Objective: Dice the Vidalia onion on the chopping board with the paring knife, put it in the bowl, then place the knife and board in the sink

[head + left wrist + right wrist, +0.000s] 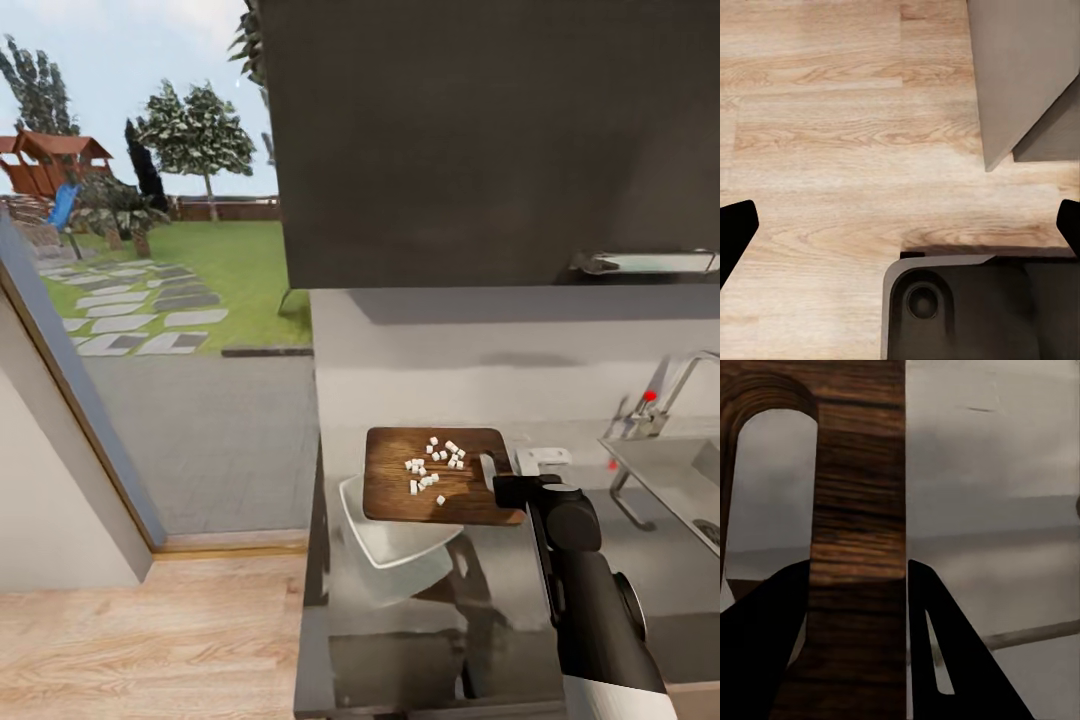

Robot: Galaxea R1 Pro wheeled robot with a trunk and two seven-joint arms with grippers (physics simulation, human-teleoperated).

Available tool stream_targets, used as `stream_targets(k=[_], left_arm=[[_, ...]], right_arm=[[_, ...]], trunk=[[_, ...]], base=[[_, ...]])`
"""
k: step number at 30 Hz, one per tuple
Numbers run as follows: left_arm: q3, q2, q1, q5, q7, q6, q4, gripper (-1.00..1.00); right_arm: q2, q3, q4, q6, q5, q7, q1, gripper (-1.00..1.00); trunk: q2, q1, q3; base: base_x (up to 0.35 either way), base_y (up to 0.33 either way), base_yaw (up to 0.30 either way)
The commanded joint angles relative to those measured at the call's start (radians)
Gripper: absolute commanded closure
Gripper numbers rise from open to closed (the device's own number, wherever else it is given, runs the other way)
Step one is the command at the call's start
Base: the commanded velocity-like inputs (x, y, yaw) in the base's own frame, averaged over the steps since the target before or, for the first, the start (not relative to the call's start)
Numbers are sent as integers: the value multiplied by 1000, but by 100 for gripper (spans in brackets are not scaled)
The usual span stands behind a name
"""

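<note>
Rectangular brown wooden chopping board with rounded corners and dark visible grain, held up above the smooth grey, faintly reflective countertop. Long axis running side to side across the head view, handle slot at the short edge pointing toward the robot's right. Clamped at that handle end by the black right gripper; seen close in the right wrist view, the two dark fingers pressed on either side of the wooden strip beside the rounded slot, board edge between them. Scattered over the board's top, small white cubes of diced onion, loosely clustered near the middle. Directly below the board's near edge and partly hidden by it, a shallow white squarish bowl with rounded corners, resting on the countertop. Further toward the robot's right, the rectangular grey steel sink with a chrome tap topped by a red knob. Left gripper hanging over pale wood-plank floor, its black fingertips spread wide apart with nothing between them.
</note>
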Motion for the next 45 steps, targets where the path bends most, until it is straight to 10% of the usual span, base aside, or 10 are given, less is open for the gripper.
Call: stream_targets(k=[1,45], left_arm=[[-9,1,0,3,10,-1,-2,-100],[-9,1,0,3,10,-2,-2,-100]], right_arm=[[1,-2,-1,3,10,10,-1,100],[1,3,0,-5,9,13,-1,100]], trunk=[[-2,1,0],[-2,1,50]], base=[[17,39,0],[20,75,0]])
